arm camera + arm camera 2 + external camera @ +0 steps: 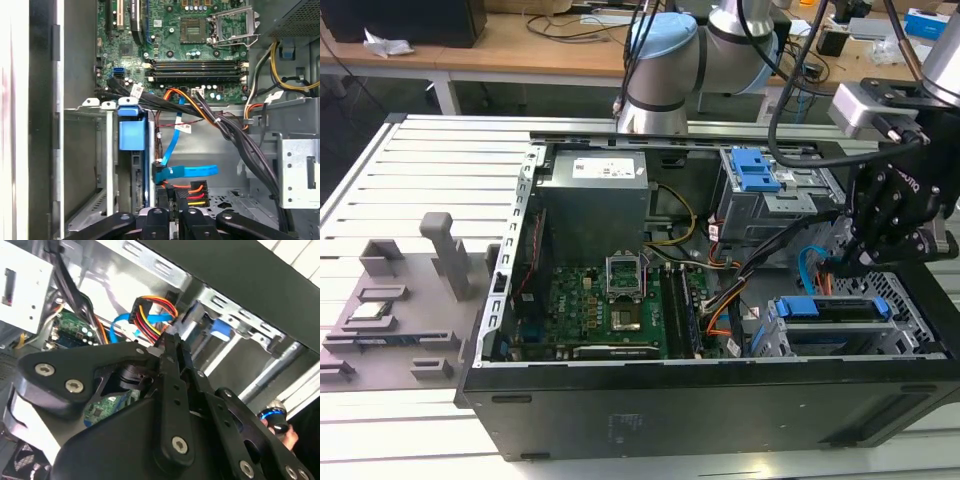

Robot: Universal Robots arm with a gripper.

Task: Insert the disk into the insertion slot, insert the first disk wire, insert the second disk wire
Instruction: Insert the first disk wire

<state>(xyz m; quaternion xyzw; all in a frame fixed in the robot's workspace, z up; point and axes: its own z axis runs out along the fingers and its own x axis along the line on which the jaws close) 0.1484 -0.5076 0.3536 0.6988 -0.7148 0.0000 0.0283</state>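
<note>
The disk (830, 308) lies in its blue carrier inside the insertion slot (778, 338), the grey cage at the case's front corner on the exterior view's right. In the first wrist view the disk (132, 135) sits upright within the insertion slot (90, 150). My gripper (837, 266) hangs just behind the disk and is shut on the second disk wire (152, 315). Its orange, red and yellow strands (196, 190) run out between the fingertips of my gripper (173, 210), close to the disk's rear edge. The first disk wire (187, 171) bends beside that edge, its plug against the disk.
A thick black cable bundle (235, 140) crosses behind the cage. The taller cage with a blue latch (755, 170) stands further back. The motherboard (620, 305) and the power supply (595, 185) occupy the case's left half in the exterior view. A grey fixture (395, 300) rests outside on the exterior view's left.
</note>
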